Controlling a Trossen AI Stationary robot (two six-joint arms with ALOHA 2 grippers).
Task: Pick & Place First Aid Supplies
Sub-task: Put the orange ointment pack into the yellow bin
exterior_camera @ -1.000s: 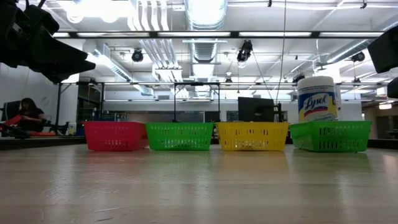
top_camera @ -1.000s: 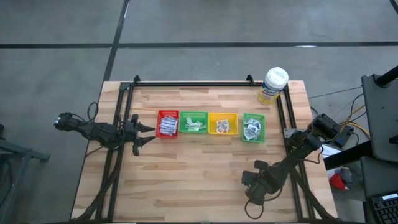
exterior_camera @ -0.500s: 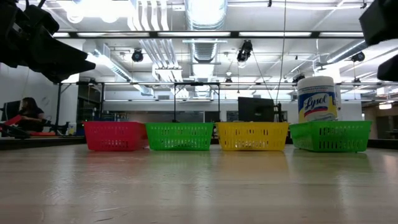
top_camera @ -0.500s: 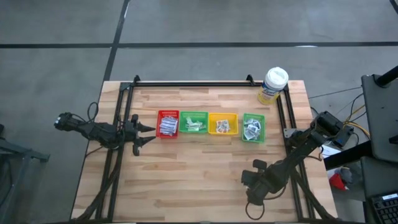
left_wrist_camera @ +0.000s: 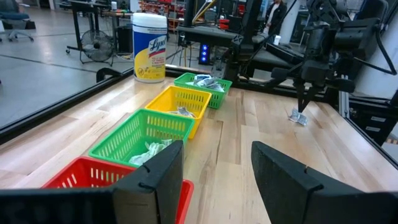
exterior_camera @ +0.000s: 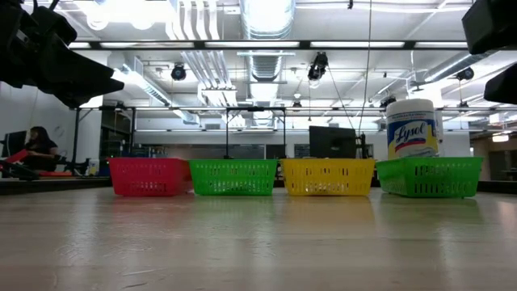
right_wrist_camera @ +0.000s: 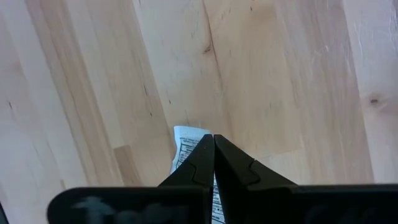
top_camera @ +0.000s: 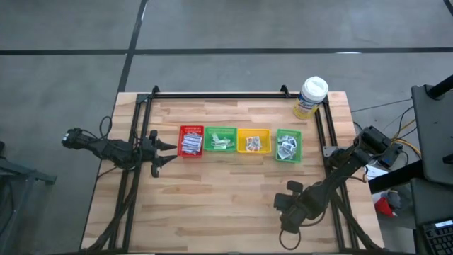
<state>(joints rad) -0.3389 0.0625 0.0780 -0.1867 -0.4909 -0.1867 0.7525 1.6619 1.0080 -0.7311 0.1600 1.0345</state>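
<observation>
Four trays stand in a row at mid-table: red [top_camera: 191, 142], green [top_camera: 221, 140], yellow [top_camera: 254, 141] and green [top_camera: 288, 145], each holding small paper packets. My right gripper [top_camera: 284, 205] is over the near right part of the table, pointing down, shut on a small white printed packet [right_wrist_camera: 185, 144]. The left wrist view shows that packet [left_wrist_camera: 298, 117] at the fingertips, low over the wood. My left gripper [top_camera: 170, 150] waits open beside the red tray's left side, holding nothing. My right gripper pinches the white printed packet between its two fingertips at one end [right_wrist_camera: 194, 138]. The fingers come from above, pointing steeply down. The packet hangs below the fingertips [left_wrist_camera: 303, 106], close over the wood; I cannot tell whether it still touches the table.
A white-lidded, yellow-labelled tub [top_camera: 311, 97] stands at the far right corner, behind the right green tray. A black frame rail [top_camera: 219, 94] runs along the table's far edge and down both sides. Bare wood [top_camera: 219, 198] lies between the trays and the near edge.
My right gripper has gone up a little, still shut on the packet; in the low view its dark body has climbed toward the picture's top right corner. The trays have stayed put.
</observation>
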